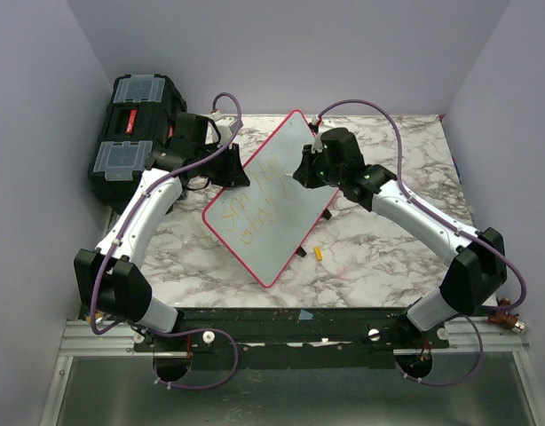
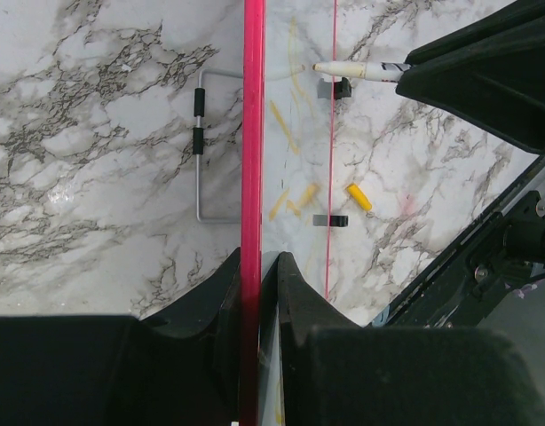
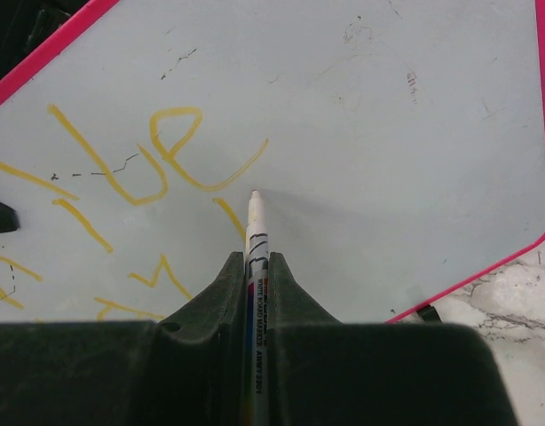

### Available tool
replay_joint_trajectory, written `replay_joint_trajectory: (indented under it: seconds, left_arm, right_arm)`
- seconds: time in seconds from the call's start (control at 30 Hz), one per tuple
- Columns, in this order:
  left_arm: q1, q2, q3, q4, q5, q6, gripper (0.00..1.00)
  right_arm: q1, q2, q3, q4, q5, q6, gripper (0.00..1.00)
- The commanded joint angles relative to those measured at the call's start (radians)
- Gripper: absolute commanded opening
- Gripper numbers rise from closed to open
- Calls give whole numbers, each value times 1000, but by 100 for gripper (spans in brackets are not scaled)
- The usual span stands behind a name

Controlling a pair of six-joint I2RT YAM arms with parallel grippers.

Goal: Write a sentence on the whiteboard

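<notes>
The whiteboard (image 1: 286, 151), white with a pink frame, lies slanted across the marble table. My left gripper (image 1: 232, 169) (image 2: 259, 257) is shut on its pink left edge (image 2: 252, 133). The sentence (image 1: 246, 209) runs in yellow letters (image 3: 157, 160) over two lines. My right gripper (image 1: 306, 170) (image 3: 255, 259) is shut on a white marker (image 3: 255, 232), which also shows in the left wrist view as the marker (image 2: 354, 69). The marker's tip rests at the board (image 3: 388, 133), just beside the last yellow stroke.
A black toolbox (image 1: 135, 133) stands at the back left, behind the left arm. A small yellow cap (image 1: 319, 253) (image 2: 359, 196) lies on the table by the board's lower right edge. A wire stand (image 2: 200, 146) lies under the board's left side.
</notes>
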Motion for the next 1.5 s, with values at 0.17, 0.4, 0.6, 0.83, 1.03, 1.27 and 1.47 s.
replay_joint_trajectory:
  seconds: [0.17, 0.4, 0.6, 0.83, 1.03, 1.27, 1.47]
  left_arm:
    - [-3, -7, -6, 23, -74, 84, 0]
    - [-3, 0, -2, 24, -71, 81, 0]
    - [-3, 2, 2, 24, -72, 80, 0]
    - [-3, 2, 1, 27, -70, 79, 0]
    - [-3, 7, 5, 29, -65, 76, 0]
    - [-3, 10, 6, 29, -66, 76, 0]
    - [-3, 12, 5, 28, -65, 78, 0]
  right_arm:
    - [2, 34, 19, 17, -31, 12, 1]
    - [2, 42, -5, 12, -60, 12, 1]
    - [2, 33, -29, 7, -81, 14, 1]
    - [3, 16, -71, 2, -115, 27, 1]
    - [3, 13, -81, 2, -137, 34, 1]
    - [3, 8, -87, 19, -183, 24, 1]
    - [3, 8, -97, 33, -200, 25, 1]
